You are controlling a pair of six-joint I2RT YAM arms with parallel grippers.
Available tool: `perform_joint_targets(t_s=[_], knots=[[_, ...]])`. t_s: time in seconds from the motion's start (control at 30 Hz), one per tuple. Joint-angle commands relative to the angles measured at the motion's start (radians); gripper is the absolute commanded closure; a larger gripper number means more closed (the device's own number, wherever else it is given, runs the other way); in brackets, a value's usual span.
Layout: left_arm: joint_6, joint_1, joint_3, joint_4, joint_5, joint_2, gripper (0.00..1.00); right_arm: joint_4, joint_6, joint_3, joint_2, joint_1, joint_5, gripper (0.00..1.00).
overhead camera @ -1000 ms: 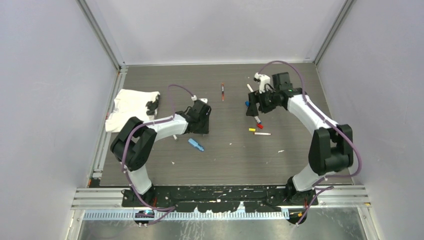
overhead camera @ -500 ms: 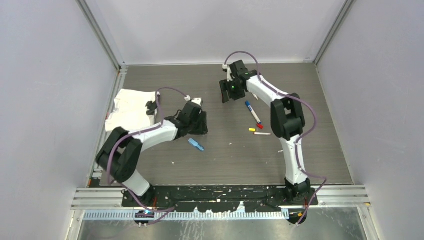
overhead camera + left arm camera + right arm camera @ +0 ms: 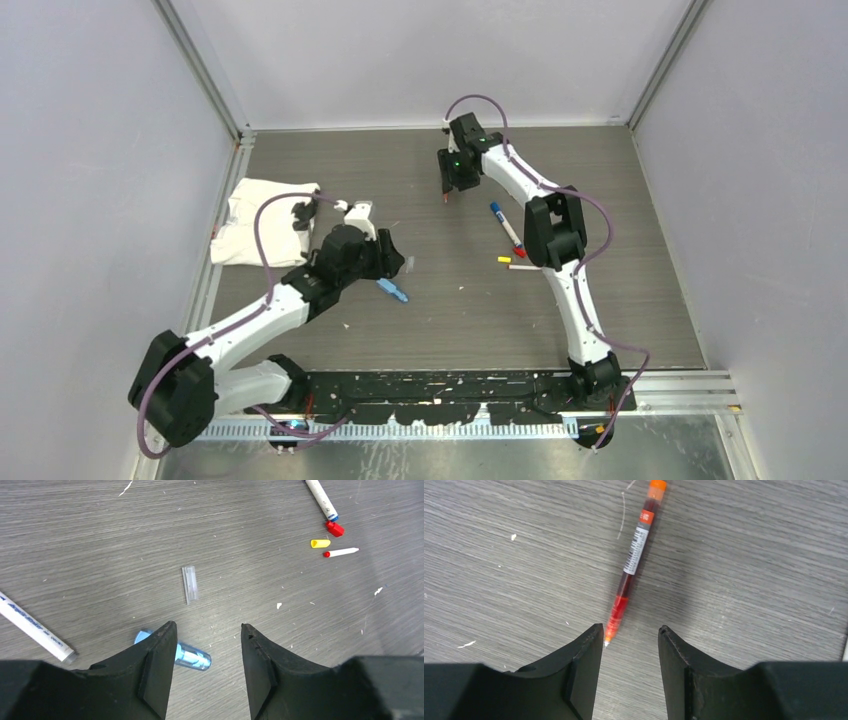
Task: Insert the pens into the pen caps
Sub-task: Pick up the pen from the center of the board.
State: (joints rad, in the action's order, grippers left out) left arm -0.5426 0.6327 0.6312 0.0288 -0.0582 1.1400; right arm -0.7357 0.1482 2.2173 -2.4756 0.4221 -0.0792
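The right gripper (image 3: 629, 628), jaws apart and empty, is low over the red pen (image 3: 634, 560) at top centre, closing on it.

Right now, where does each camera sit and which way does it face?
Top external: above and behind the bases, looking down on the table; both arms show whole.
Left wrist: on the left arm, facing down past the left end effector at a light-blue piece and yellow cap.
Right wrist: on the right arm, facing down past the right end effector at a red pen.
Shared: top and left wrist both show the light-blue piece and yellow cap.
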Motion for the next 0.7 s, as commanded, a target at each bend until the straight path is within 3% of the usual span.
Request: perform_joint_targets(t_s=[0.0,0.33,0.5,0.67], knots=[[-0.015,-0.004,-0.043,-0.043,-0.016,-0.087,0.48,-0.002,0.033,0.073,-0.027,0.024,0.003,0.5],[-0.035,-0.003,-0.109,-0.044,-0.021,-0.195,0.47,-0.025,-0.027,0.132,-0.085,0.045,0.159,0.56],[-0.049,-0.004,-0.144,-0.069,0.0,-0.254,0.46,-0.032,-0.043,0.08,-0.067,0.046,0.14,0.72],[-0.076,-0.004,-0.188,-0.097,0.046,-0.331,0.45,-0.036,-0.068,-0.013,-0.005,0.046,0.11,0.78]])
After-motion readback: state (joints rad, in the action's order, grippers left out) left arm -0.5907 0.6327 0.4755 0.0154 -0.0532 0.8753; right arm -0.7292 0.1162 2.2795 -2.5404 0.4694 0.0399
